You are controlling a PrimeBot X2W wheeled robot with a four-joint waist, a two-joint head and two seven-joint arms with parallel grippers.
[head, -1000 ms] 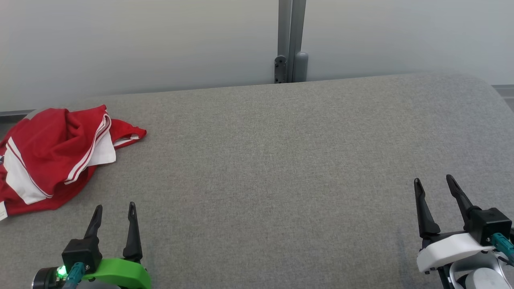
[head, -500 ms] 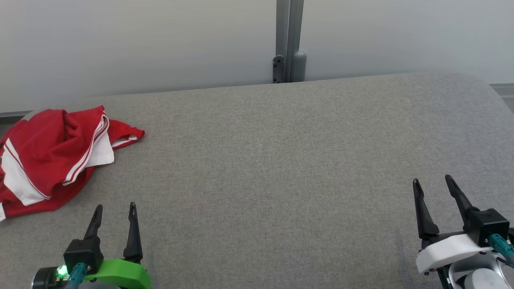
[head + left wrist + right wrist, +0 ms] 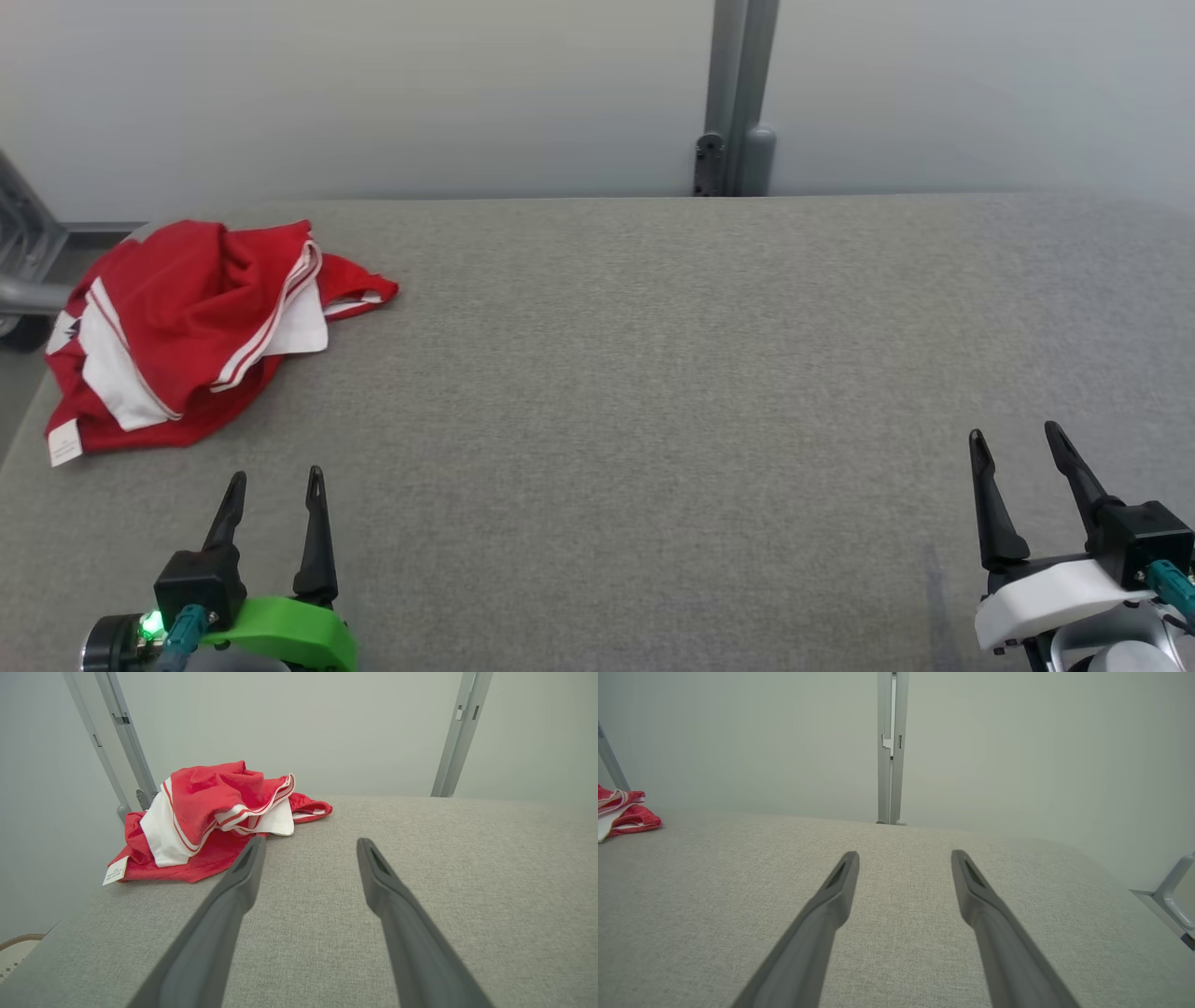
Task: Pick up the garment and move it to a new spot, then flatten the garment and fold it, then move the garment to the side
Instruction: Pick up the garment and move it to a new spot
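Observation:
The garment (image 3: 191, 327) is a crumpled red piece with white panels and stripes, lying at the far left of the grey padded table (image 3: 635, 373). A white label hangs at its near left corner. In the left wrist view the garment (image 3: 210, 816) lies ahead and left of the fingers. Its red edge (image 3: 626, 812) shows at the far left of the right wrist view. My left gripper (image 3: 277, 478) stands open at the lower left, a short way in front of the garment and apart from it. My right gripper (image 3: 1016, 434) stands open at the lower right with nothing between its fingers.
A grey metal post (image 3: 733, 98) rises behind the table against a pale wall. Grey frame bars (image 3: 23, 252) stand past the table's left edge, close to the garment. Another rail (image 3: 1171, 896) sits off the table's right side.
The head camera has turned, so the whole picture has shifted to the right. Both grippers stay open and have swung slightly over the table along with the camera. The garment lies as before.

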